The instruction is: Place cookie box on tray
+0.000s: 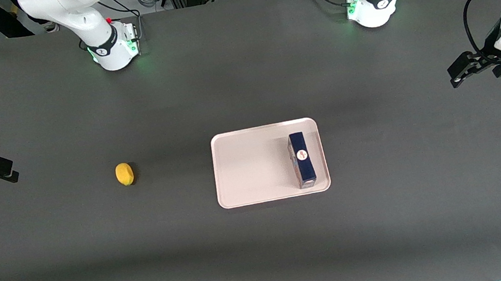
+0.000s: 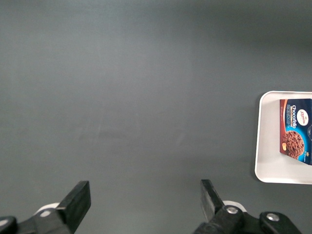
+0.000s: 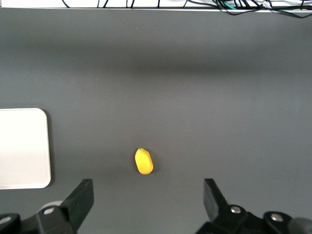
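— Yellow comes first when I scan the front view from its left edge: what is that?

— A small yellow lump lying on the dark surface, toward the parked arm's end. It is no part of my job, and it sits well apart from everything else.

— And next along?

— The tray, pale pink-white, flat near the middle of the surface. The cookie box lies inside it, long side running with the tray's short side, close to the rim at the end toward my arm. I judge it landed there because that end is the nearest reach for me.

— Is it fully on?

— As far as I can see, yes: all of it within the rim, nothing overhanging. My wrist camera catches that same end of the tray with the box on it.

— Where is your hand?

— My hand hangs out at my end of the surface, well apart from the tray, fingers spread wide and holding nothing. From the wrist only bare surface shows between the fingers.

— So what remains?

— Nothing, I would say; the placing looks done.
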`<move>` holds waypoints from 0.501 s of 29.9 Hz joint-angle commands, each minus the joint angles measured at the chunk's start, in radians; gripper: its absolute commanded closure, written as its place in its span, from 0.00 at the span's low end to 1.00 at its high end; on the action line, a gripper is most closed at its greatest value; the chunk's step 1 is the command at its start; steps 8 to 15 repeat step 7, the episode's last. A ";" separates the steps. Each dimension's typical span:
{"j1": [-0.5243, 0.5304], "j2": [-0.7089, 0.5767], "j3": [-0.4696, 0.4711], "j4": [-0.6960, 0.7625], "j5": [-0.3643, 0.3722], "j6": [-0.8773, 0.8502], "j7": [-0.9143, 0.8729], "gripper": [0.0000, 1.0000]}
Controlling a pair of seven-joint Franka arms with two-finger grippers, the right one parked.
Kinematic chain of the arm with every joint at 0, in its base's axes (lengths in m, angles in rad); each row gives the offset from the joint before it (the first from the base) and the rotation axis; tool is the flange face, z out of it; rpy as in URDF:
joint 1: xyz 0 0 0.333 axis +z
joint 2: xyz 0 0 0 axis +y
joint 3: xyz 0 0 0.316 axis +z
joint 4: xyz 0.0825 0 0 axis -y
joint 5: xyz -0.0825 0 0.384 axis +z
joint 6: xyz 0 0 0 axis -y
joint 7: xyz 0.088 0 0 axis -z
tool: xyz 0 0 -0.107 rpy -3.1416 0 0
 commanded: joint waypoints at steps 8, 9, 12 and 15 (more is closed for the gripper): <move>-0.002 -0.035 0.002 -0.028 -0.019 0.008 0.022 0.00; -0.002 -0.035 0.002 -0.028 -0.019 0.008 0.022 0.00; -0.002 -0.035 0.002 -0.028 -0.019 0.008 0.022 0.00; -0.002 -0.035 0.002 -0.028 -0.019 0.008 0.022 0.00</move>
